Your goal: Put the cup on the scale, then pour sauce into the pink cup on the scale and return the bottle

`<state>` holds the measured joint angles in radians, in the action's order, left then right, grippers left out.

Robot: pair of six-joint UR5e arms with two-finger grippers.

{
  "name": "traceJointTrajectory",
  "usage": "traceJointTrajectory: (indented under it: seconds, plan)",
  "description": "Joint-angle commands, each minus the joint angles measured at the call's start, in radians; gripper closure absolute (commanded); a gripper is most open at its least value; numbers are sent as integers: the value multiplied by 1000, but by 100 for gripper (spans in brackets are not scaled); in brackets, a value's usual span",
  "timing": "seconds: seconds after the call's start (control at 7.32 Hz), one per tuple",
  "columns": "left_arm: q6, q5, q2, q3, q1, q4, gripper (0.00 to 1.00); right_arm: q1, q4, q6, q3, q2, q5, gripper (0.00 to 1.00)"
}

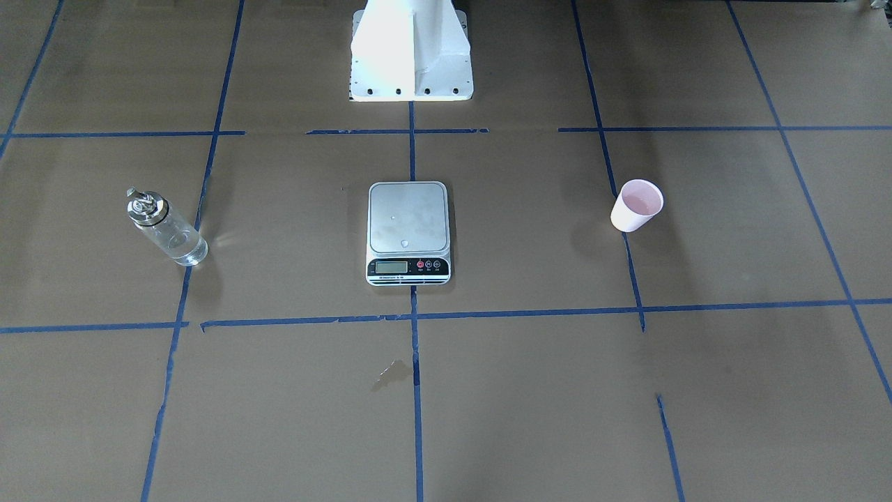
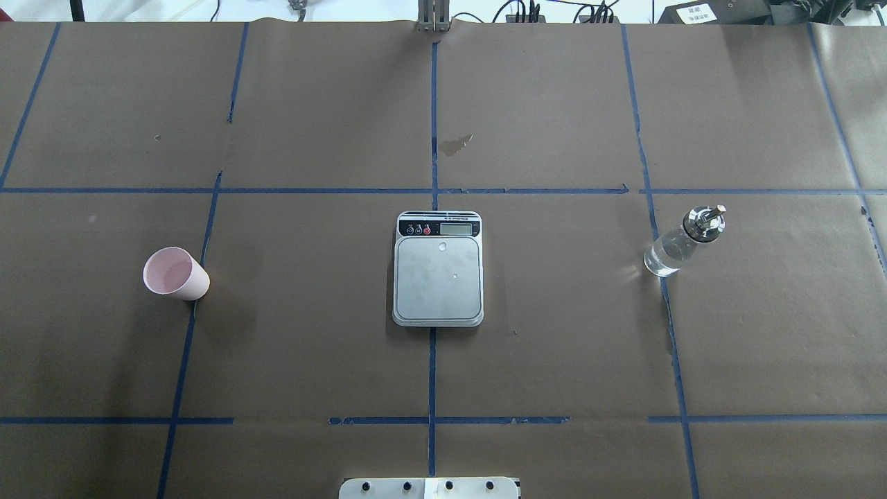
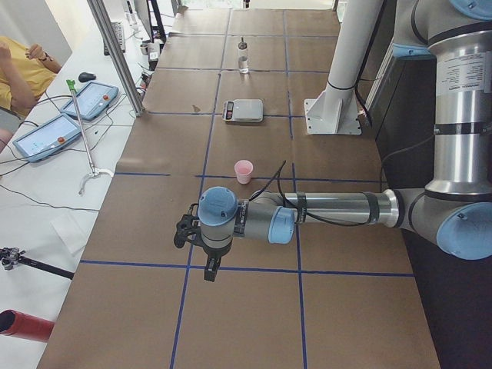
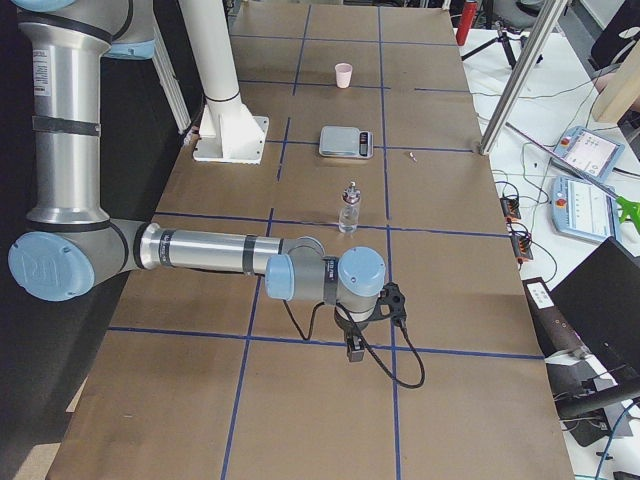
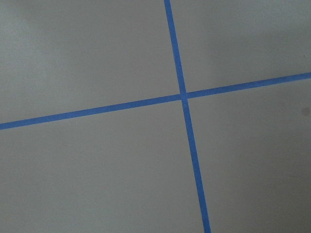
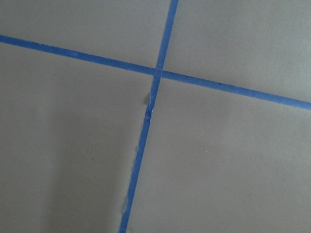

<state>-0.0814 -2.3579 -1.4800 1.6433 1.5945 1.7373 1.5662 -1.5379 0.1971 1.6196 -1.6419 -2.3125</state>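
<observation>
The pink cup (image 1: 636,205) stands upright on the brown paper, on my left side (image 2: 175,274). The scale (image 1: 408,217) sits in the table's middle (image 2: 438,281), its steel plate bare but for small droplets. The glass bottle (image 1: 167,228) stands upright on my right side (image 2: 682,241), with clear sauce (image 1: 185,247) in its lower part. My left gripper (image 3: 209,267) hangs over the table's left end, far from the cup (image 3: 244,171). My right gripper (image 4: 352,346) hangs over the right end, short of the bottle (image 4: 349,209). I cannot tell whether either is open or shut.
The white robot base (image 1: 411,52) stands behind the scale. A wet stain (image 1: 391,373) marks the paper beyond the scale. Blue tape lines grid the table. An operators' bench with tablets (image 3: 73,115) and a metal post (image 3: 115,54) run along the far edge.
</observation>
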Motion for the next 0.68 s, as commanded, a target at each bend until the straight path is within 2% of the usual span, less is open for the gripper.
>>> traceJointTrajectory:
  seconds: [0.0,0.14,0.41,0.55]
  plan:
    - [-50,-3,4,32,-1,11,0,0,-2,1,5,-21,10,0]
    - [-55,-3,-2,50,-11,17,0,0,-4,1,3,-21,7,0]
    - [-55,11,-19,44,-30,28,0,0,1,-4,0,-21,-54,0]
    - [-46,-3,-20,32,-30,43,0,-2,2,-11,0,-10,-50,0]
